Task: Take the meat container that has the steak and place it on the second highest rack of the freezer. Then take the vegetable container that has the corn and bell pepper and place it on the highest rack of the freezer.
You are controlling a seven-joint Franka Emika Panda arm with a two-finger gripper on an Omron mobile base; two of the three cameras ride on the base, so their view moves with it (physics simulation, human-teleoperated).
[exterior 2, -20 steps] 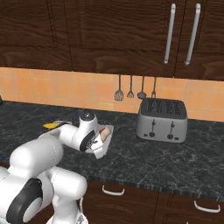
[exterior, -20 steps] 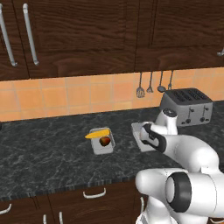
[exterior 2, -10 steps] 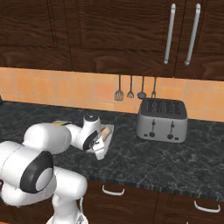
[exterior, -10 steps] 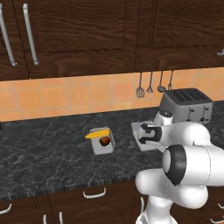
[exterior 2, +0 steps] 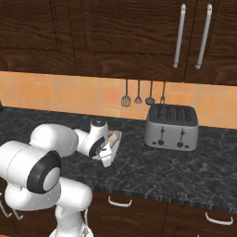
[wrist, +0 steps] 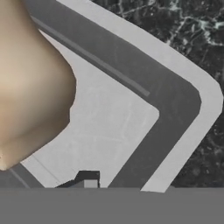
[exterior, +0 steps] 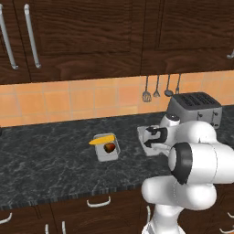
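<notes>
Right now my gripper [exterior: 147, 138] sits low over the meat container [exterior: 147, 142], a pale grey tray on the dark marbled desk [exterior: 45, 160]; from the left base camera the dark fingers point into the tray, and I cannot tell whether they are apart or together. Through the hand camera I look straight into that meat container [wrist: 175, 96]: its light rim and grey inner wall curve round a pale floor, and a pinkish-tan lump, the steak [wrist: 30, 83], lies inside at the view's left. From the right base camera the tray [exterior 2: 113, 141] peeks out just beyond the wrist, with a strip of the steak [exterior 2: 111, 137] showing.

Left of the meat container stands the vegetable container [exterior: 106, 148], well apart from it, holding the dark red bell pepper [exterior: 109, 147] with the corn [exterior: 102, 140] lying across its far edge and sticking out leftward. Right of the meat container and further back stands a grey toaster [exterior 2: 171, 126]. Behind it, 4 utensils [exterior 2: 143, 95] hang on the orange tiled wall.
</notes>
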